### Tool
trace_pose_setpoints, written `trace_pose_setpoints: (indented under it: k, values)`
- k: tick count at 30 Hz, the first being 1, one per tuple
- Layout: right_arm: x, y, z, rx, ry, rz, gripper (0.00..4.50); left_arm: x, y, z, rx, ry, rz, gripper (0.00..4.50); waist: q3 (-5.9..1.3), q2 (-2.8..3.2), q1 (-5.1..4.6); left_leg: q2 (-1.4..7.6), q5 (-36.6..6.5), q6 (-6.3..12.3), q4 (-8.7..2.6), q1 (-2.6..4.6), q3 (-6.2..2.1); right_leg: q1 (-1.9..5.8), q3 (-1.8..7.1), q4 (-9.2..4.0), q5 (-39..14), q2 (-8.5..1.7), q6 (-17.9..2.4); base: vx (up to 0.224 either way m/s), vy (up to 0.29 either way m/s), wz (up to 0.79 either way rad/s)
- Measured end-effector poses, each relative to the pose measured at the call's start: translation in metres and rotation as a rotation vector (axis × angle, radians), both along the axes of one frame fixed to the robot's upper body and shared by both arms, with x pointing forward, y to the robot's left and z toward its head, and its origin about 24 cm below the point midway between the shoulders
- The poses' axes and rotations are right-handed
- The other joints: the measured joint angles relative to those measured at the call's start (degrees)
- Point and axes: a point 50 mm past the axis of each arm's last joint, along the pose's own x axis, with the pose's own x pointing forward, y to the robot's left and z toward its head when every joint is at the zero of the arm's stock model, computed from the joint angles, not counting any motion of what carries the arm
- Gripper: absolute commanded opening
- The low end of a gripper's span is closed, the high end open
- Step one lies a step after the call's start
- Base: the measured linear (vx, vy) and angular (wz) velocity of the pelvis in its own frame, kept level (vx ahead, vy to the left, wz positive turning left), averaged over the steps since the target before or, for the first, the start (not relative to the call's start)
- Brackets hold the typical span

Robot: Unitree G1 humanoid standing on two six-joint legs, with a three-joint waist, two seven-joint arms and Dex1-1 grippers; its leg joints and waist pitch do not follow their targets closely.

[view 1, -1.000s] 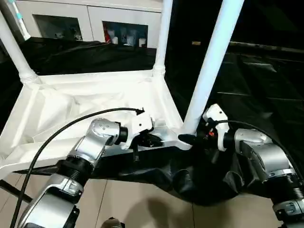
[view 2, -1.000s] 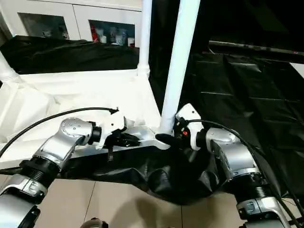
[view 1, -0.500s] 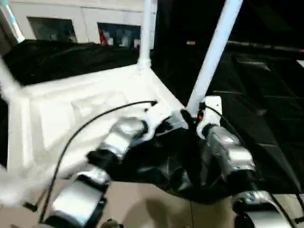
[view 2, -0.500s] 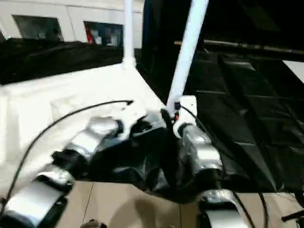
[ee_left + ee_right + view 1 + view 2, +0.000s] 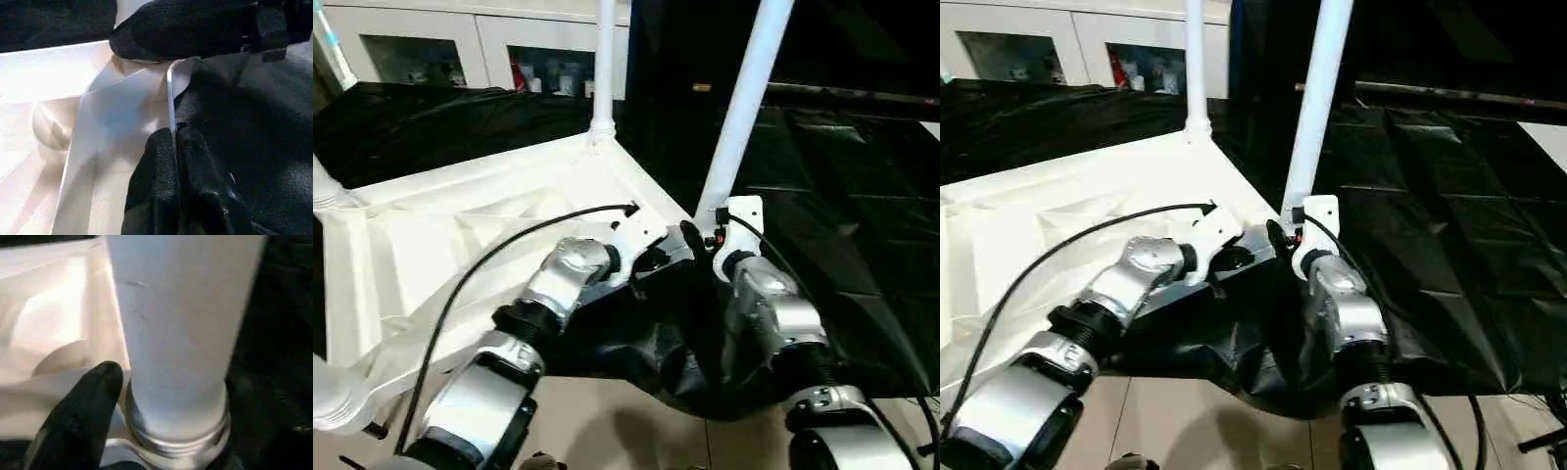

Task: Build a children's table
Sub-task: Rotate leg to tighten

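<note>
The children's table lies upside down: its white top shows the ribbed underside, and white legs rise from its corner sockets. One leg stands in the near right corner, another in the far corner. My left gripper is shut on the top's thin rim just beside that near right corner. My right gripper sits at the base of the near right leg, right above its socket collar.
The black-draped work surface stretches to the right and behind, and its cloth hangs over the front edge. White cabinets with glass doors stand at the back. Tiled floor lies below.
The table has shifted and turned, while the cabinets and floor stay nearly in place. Both grippers stay at the same near right corner of the top.
</note>
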Motion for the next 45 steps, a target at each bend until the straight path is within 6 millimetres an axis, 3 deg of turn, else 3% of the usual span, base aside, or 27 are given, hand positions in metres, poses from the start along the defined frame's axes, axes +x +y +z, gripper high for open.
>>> trace_pose_setpoints:
  k: [6,10,17,19,20,23,25,28,39,42,45]
  values:
    - [-0.009,-0.016,0.017,-0.111,-0.012,0.308,3.67,-0.007,0.019,0.001,-0.005,0.029,-0.125,0.0,0.01,-0.01,0.86,0.1,0.0,0.03,-0.03,-0.09,0.01,0.06,-0.09,-0.21,0.0,-0.01,0.0,0.0,0.0,0.0]
    - [-0.028,-0.028,0.015,-0.171,0.023,0.511,3.67,-0.014,0.034,0.001,0.004,0.038,-0.208,0.0,0.0,-0.01,1.14,0.1,0.0,0.04,0.01,-0.08,0.01,0.15,-0.09,-0.29,0.0,-0.04,0.0,0.0,0.0,0.0]
    - [-0.039,-0.027,0.013,-0.154,0.075,0.656,3.67,-0.026,0.049,0.002,0.006,0.083,-0.308,0.0,0.01,-0.01,1.09,0.13,0.0,0.03,0.0,-0.03,0.0,0.14,-0.12,-0.16,0.0,-0.04,0.0,0.0,0.0,0.0]
    - [-0.039,-0.027,0.013,-0.145,0.082,0.663,3.67,-0.027,0.05,0.003,0.007,0.09,-0.314,0.0,0.01,-0.01,1.1,0.13,0.0,0.03,0.01,-0.03,0.01,0.14,-0.11,-0.16,0.0,-0.04,0.0,0.0,0.0,0.0]
    - [-0.04,-0.027,0.013,-0.141,0.084,0.666,3.41,-0.027,0.05,0.003,0.007,0.09,-0.316,0.0,0.01,-0.01,1.08,0.13,0.0,0.03,0.01,-0.03,0.01,0.14,-0.11,-0.16,0.0,-0.04,0.0,0.0,0.0,0.0]
    - [-0.04,-0.026,0.014,-0.134,0.082,0.682,3.32,-0.028,0.052,0.004,0.006,0.088,-0.321,0.0,0.01,-0.01,1.01,0.13,0.0,0.03,0.0,-0.03,0.01,0.14,-0.11,-0.16,0.0,-0.03,0.0,0.0,0.0,0.0]
    - [-0.041,-0.026,0.014,-0.132,0.085,0.688,2.94,-0.029,0.053,0.004,0.006,0.092,-0.322,0.0,0.01,-0.01,1.0,0.13,0.0,0.03,0.0,-0.03,0.01,0.13,-0.11,-0.17,0.0,-0.03,0.0,0.0,0.0,0.0]
    - [-0.041,-0.026,0.014,-0.124,0.089,0.69,2.78,-0.029,0.053,0.004,0.007,0.097,-0.322,0.0,0.01,-0.01,0.96,0.13,0.0,0.03,0.0,-0.03,0.02,0.13,-0.11,-0.18,0.0,-0.03,0.0,0.0,0.0,0.0]
    - [-0.042,-0.026,0.013,-0.108,0.093,0.673,2.63,-0.029,0.053,0.004,0.007,0.103,-0.313,0.0,0.01,-0.02,0.98,0.13,0.0,0.03,0.0,-0.03,0.02,0.13,-0.11,-0.18,0.0,-0.03,0.0,0.0,0.0,0.0]
    - [-0.037,-0.024,0.007,-0.072,0.08,0.548,2.63,-0.023,0.047,0.002,0.01,0.075,-0.243,0.0,-0.03,-0.07,0.94,0.11,0.0,0.03,0.04,-0.01,0.02,0.15,-0.1,-0.12,0.0,-0.04,-0.1,0.0,0.0,0.0]
    - [-0.023,-0.017,0.003,-0.029,0.065,0.308,2.62,-0.01,0.032,0.002,0.034,0.031,-0.127,0.0,-0.02,-0.08,0.77,0.08,0.0,0.02,0.12,0.01,0.01,0.13,-0.05,-0.02,0.1,-0.07,-0.1,0.0,0.0,0.0]
